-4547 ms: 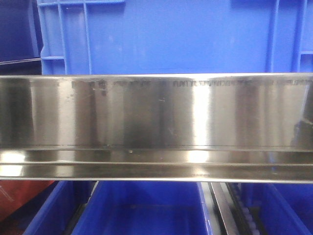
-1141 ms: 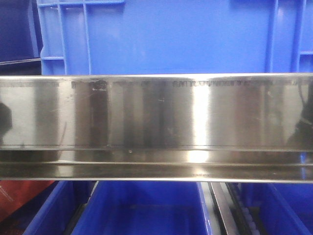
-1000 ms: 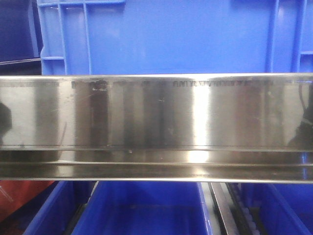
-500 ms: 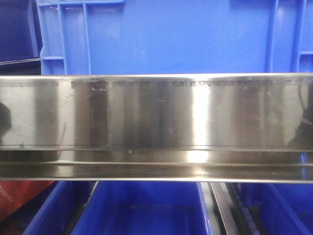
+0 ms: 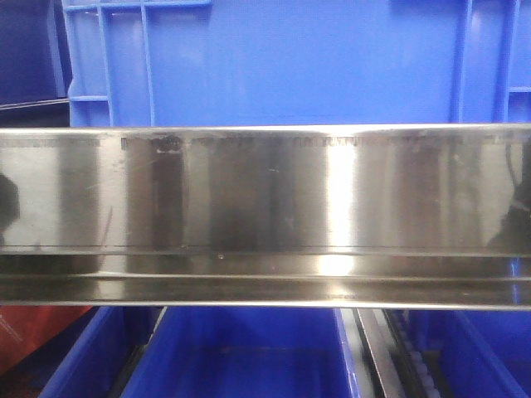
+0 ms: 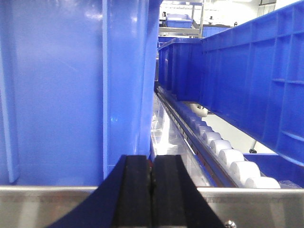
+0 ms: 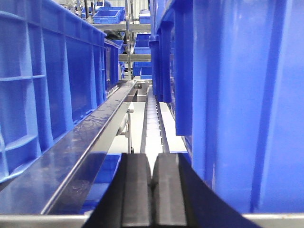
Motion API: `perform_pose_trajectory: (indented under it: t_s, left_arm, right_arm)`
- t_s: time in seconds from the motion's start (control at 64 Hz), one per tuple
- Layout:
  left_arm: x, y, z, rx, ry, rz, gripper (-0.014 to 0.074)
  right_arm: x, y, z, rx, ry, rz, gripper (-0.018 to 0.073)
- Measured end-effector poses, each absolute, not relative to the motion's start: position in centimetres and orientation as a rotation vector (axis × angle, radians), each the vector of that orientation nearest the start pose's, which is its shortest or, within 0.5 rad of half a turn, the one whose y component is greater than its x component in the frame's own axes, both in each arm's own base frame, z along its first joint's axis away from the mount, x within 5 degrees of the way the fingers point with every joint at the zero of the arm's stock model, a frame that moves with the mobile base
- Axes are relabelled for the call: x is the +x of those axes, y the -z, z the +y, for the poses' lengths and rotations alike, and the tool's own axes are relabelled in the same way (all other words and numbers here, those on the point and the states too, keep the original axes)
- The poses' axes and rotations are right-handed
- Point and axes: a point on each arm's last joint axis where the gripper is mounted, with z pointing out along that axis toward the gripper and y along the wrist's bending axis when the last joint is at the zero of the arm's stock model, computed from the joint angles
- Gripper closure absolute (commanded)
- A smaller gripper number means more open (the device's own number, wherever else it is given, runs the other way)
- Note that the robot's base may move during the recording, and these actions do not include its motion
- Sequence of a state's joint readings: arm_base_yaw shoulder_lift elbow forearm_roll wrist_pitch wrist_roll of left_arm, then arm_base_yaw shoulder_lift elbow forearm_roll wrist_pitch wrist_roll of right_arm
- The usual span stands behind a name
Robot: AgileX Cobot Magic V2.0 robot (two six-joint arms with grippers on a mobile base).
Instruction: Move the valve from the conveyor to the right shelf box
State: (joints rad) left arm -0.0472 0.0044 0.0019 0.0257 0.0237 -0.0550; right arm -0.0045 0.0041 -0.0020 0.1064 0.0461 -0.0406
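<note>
Front view gives me a blue crate (image 5: 274,58) above a steel rail (image 5: 265,207), more bins (image 5: 241,356) below. My left gripper (image 6: 151,190) and right gripper (image 7: 153,190) both sit pinched together, holding nothing. I see no valve anywhere, but there is a roller conveyor.

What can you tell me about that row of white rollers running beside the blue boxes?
The white rollers look like smooth plastic, short cylinders set side by side in one straight track that runs away from the left wrist camera. They sit in a dark metal rail between a tall blue crate and a long blue crate. That long crate seems to ride above them, though contact cannot be confirmed. Nothing lies on the visible rollers.
</note>
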Motion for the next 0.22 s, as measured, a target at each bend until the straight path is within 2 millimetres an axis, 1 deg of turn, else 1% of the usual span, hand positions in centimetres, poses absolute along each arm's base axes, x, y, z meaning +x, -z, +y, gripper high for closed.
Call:
perform_pose_trajectory:
  t_s: [0.219]
  left_arm:
    - [5.67, -21.01, -0.26, 0.013, 0.061, 1.514, 0.0708]
  right_arm:
    - [5.67, -20.95, 0.02, 0.05, -0.053, 1.531, 0.0713]
